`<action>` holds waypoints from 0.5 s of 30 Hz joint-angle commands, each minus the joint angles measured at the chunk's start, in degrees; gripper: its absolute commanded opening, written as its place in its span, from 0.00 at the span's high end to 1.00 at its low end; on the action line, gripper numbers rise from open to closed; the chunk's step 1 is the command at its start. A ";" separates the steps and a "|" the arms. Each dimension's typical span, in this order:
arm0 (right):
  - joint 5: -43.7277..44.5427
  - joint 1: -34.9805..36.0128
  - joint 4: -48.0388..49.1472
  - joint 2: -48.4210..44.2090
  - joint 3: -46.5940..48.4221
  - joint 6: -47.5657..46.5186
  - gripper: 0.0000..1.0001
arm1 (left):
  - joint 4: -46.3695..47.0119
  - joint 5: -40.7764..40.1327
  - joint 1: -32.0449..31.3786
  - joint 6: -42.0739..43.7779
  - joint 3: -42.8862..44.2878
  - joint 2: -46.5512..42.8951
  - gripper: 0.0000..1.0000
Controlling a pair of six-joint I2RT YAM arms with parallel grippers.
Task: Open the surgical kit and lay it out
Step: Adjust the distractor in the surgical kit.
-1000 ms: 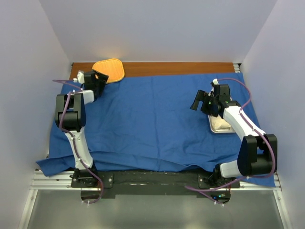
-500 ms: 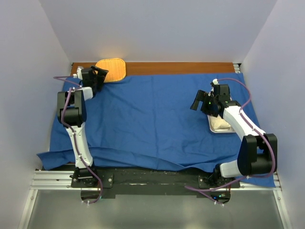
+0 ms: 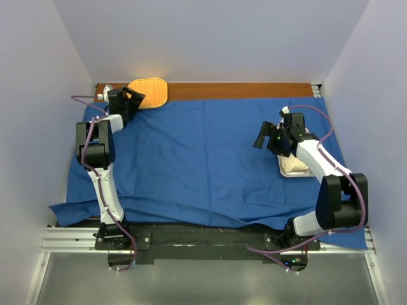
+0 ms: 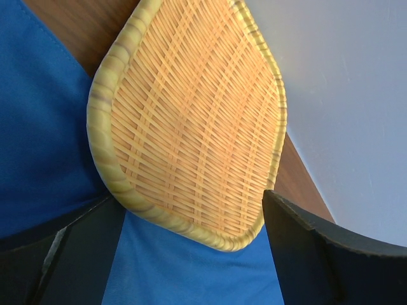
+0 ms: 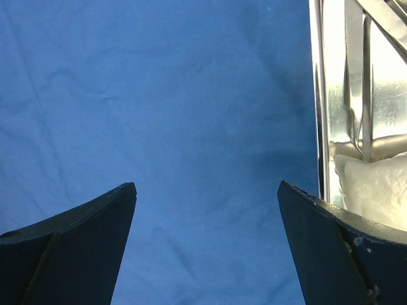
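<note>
Setting: a robotics laboratory test cell.

Indicators:
- Plain white panels point(image 3: 210, 38) enclose the worktop point(image 3: 241, 91) on three sides, forming a booth.
- An aluminium rail point(image 3: 70, 240) runs along the near edge and carries a black base plate point(image 3: 197, 236). The left arm point(image 3: 105, 187) and the right arm point(image 3: 315, 157) are bolted to this plate.
- Purple cables point(image 3: 82, 98) run exposed along both arms.
- The wooden worktop carries staged practice items: a blue cloth point(image 3: 203, 159), a steel tray point(image 5: 331, 95) with slim metal instruments, and a woven mat point(image 3: 151, 92).
</note>
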 commanded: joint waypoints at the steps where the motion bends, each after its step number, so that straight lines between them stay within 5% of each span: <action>1: -1.01 0.17 1.13 0.54 2.10 -0.55 0.02 | 3.46 1.11 0.84 3.09 4.32 -3.62 0.08; 15: -1.45 0.17 1.92 0.98 2.10 -0.29 0.01 | 3.82 4.80 -4.52 6.68 -3.93 -11.26 0.08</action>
